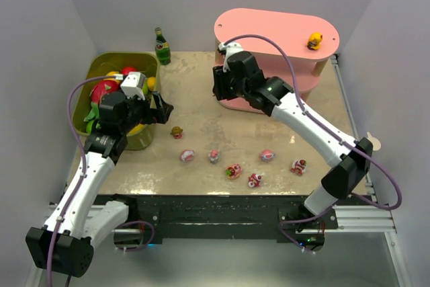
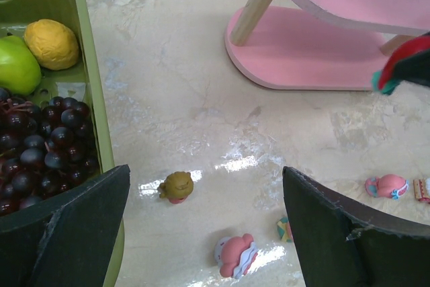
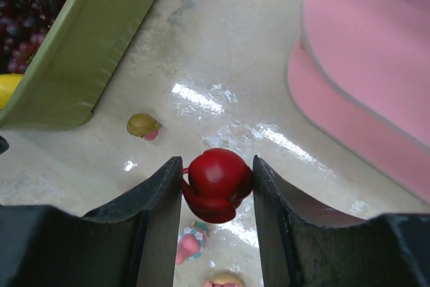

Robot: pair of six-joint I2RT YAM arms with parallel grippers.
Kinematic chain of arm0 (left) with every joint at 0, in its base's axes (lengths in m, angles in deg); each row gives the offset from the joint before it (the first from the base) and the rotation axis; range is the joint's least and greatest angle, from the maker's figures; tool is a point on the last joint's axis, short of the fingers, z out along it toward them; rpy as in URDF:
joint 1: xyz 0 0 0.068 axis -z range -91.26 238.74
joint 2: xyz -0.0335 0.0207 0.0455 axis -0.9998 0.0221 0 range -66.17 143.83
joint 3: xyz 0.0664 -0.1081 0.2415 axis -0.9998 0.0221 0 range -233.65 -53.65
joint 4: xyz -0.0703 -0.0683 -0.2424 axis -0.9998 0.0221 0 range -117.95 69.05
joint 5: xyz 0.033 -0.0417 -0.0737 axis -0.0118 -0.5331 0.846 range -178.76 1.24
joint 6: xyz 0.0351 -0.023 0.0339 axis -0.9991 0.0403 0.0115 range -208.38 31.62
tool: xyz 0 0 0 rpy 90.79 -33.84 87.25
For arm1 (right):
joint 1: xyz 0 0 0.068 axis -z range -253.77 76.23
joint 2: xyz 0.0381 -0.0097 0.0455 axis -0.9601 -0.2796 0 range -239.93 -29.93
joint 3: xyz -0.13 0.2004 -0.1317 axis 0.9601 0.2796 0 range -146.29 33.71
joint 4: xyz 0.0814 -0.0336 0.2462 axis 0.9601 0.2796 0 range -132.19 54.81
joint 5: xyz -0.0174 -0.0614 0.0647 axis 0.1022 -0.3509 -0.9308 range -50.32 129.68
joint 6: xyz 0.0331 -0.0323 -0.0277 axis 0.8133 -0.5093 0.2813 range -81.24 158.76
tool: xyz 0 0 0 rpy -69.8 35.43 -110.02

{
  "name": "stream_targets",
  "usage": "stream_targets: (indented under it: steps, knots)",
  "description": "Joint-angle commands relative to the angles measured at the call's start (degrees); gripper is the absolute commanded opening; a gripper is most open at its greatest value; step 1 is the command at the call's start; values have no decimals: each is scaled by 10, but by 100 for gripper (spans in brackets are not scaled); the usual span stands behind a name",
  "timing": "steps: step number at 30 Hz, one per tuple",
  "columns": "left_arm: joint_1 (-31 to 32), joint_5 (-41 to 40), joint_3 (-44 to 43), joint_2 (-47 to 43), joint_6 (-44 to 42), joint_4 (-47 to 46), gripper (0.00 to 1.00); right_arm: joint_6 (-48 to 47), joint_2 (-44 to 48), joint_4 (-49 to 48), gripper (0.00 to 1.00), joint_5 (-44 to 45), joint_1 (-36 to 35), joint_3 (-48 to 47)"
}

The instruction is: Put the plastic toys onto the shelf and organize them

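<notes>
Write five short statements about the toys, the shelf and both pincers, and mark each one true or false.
1. The right pincer is shut on a red toy. True.
2. The left pincer holds the brown-haired toy. False: it is open and empty, and that toy lies on the table beneath it.
3. A yellow toy sits on the top board of the shelf. True.
4. The green bottle lies inside the bin. False: it stands upright on the table, behind the bin.
5. The grapes are in the bin. True.
</notes>
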Motion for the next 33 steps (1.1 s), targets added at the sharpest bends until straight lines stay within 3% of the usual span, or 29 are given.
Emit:
stream_targets:
  steps: [1, 11, 18, 33]
  knots:
    - [-5, -1, -11, -1, -12, -11, 99, 17, 36, 110, 0, 101, 2, -75]
    - [-5, 8, -10, -1, -10, -14, 99, -34, 44, 180, 0, 151, 74, -247]
    - [-5, 8, -9, -2, -9, -15, 100, -48, 25, 181, 0, 134, 142, -289]
    - [-5, 6, -10, 3, -8, -15, 100, -70, -29, 180, 1, 153, 185, -340]
